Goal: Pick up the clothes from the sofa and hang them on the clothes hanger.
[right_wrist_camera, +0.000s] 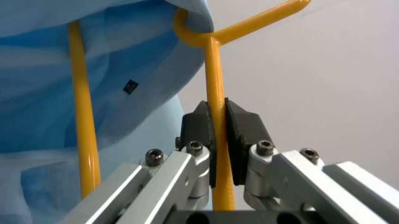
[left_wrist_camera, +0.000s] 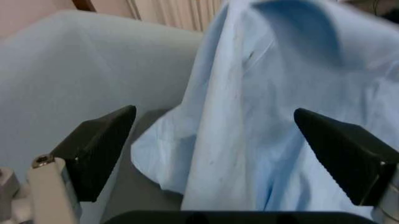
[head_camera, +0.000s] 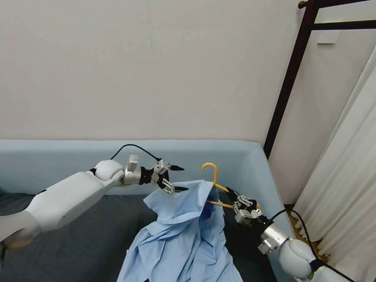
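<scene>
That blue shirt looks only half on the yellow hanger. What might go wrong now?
The shirt hangs mostly off one side of the hanger, and the left gripper beside it is open, so it could slide off onto the sofa. The right gripper pinches only a thin bar of the hanger, which might twist under the cloth's weight.

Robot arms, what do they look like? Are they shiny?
Both have smooth white shells with round joints: the left arm and the right arm. Each has a silver wrist and a thin black cable. The left gripper and right gripper are silver links with little screws, tipped with black wedge-shaped fingers.
</scene>
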Tool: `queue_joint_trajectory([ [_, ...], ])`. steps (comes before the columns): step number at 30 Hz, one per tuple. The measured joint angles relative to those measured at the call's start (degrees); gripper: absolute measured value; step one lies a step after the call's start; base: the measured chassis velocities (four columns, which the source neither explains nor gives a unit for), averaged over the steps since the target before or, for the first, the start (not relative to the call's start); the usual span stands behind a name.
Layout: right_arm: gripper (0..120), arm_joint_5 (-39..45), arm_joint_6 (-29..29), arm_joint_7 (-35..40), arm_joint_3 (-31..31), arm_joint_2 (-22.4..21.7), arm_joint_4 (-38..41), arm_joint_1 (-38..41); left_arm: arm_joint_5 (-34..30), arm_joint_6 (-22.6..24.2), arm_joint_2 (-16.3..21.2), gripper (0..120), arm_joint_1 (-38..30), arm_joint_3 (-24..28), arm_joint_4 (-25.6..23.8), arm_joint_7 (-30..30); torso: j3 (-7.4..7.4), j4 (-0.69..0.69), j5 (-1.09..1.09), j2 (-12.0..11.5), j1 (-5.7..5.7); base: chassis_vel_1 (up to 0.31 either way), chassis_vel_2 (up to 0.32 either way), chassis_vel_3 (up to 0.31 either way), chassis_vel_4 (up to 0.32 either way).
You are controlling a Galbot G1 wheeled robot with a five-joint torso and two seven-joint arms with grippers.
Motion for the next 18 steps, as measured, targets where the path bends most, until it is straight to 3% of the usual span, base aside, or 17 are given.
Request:
queue_joint_trajectory([
  [8,5,-1.47,1.31,0.06,0.02,-0.39,-0.05,0.08,3.26,-2.01,-3.18,96,0.27,0.59,5.00,-0.99,0.00,0.01,0.00,0.00,0.00,0.000,0.000,0.000,0.000],
  [11,5,-1.78,1.61,0.14,-0.39,-0.28,-0.37,0.39,3.31,-2.43,-4.16,80,0.76,0.59,5.26,-1.28,0.00,0.00,0.00,0.00,0.00,0.000,0.000,0.000,0.000],
  [18,5,-1.42,2.12,0.33,-1.16,-0.19,-1.52,1.51,3.55,-2.97,-4.38,59,0.92,0.56,5.99,-1.40,-0.01,0.01,0.00,0.00,-0.01,0.000,0.000,0.000,0.000],
])
